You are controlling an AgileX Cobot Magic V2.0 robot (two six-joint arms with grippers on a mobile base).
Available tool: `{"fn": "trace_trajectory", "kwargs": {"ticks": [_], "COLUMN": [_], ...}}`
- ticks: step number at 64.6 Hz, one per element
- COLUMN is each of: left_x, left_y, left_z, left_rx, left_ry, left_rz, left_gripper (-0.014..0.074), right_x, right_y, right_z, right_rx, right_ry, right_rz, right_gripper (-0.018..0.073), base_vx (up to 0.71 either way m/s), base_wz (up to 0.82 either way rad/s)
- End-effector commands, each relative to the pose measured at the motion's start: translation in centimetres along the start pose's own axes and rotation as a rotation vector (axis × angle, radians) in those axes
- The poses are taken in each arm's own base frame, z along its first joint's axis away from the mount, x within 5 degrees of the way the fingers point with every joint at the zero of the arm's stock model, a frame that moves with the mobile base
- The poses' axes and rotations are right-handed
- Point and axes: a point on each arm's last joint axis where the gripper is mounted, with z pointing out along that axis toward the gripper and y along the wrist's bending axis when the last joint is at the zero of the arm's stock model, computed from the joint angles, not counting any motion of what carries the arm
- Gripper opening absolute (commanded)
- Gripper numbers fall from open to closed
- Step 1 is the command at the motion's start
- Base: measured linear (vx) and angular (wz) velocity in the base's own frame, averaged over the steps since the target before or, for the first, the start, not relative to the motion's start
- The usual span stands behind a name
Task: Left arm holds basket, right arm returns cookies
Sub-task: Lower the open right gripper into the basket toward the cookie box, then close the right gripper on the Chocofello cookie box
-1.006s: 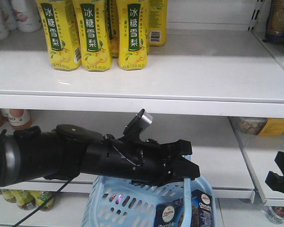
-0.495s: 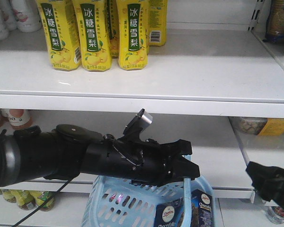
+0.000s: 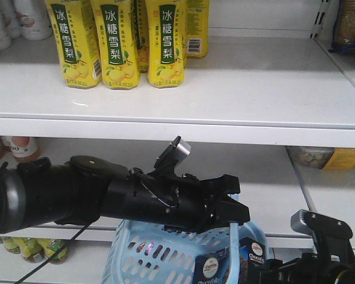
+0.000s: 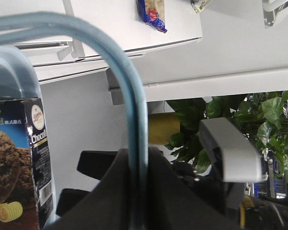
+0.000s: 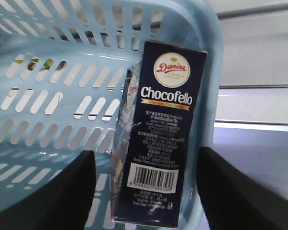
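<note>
Front, left arm (image 3: 106,198): lies level across the front of the lower shelf, reaching to the right.
Front, left gripper (image 3: 235,216): jaws clamped on the handle (image 3: 231,242) of the basket (image 3: 160,251), above its right end.
Front, basket: light blue with slotted sides, it hangs under the arm, below the lower shelf's edge.
Front, cookies (image 3: 225,266): navy box upright in the basket's right end, just beside the handle.
Front, right arm (image 3: 319,248): low at the right, its dark tip just beside the basket and near the box. Its jaws cannot be told here.
Front, bottles (image 3: 115,41): yellow, in a row on the top shelf (image 3: 254,77).
Left wrist, handle: curves from the upper left down between the dark fingers, which grip it.
Left wrist, cookies: at the left edge, under the basket's rim.
Left wrist, right arm: its grey part shows at the right, in front of a green plant (image 4: 259,110).
Right wrist, cookies: upright inside the basket, close to the wall at the picture's right. The narrow side with logo and barcode faces the camera.
Right wrist, right gripper (image 5: 145,163): jaws wide apart, one finger on either side of the box. Whether they touch it cannot be told.
</note>
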Motion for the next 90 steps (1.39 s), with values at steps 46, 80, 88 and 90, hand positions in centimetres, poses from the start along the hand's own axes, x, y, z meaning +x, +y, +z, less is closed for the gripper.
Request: {"fn": "trace_trajectory", "kwargs": {"ticks": [46, 80, 88, 90], "left_x": [-0.5, -0.5, -0.5, -0.5], "left_y": [-3.0, -3.0, -3.0, -3.0], "left_z": [-1.4, -1.4, -1.4, -1.4], "left_rx": [0.107, 0.107, 0.107, 0.107], "left_ry": [-0.051, -0.051, -0.051, -0.051], "left_rz": [0.027, 0.027, 0.027, 0.027], "left_gripper": [-0.0006, -0.0006, -0.0006, -0.0006], "right_x": [-2.4, -3.9, -4.1, -4.2], "right_y": [1.3, 2.8, 2.9, 2.9], "right_z": [3.0, 4.8, 5.5, 5.8], "right_rx": [0.030, 0.000, -0.005, -0.005], "right_ry": [0.053, 0.114, 0.130, 0.136], "right_rz": [-0.041, -0.091, -0.080, -0.074], "right_gripper": [0.0474, 0.0473, 0.0472, 0.0472], "base_vx": [0.00, 0.00, 0.00, 0.00], "base_wz": [0.00, 0.00, 0.00, 0.00]}}
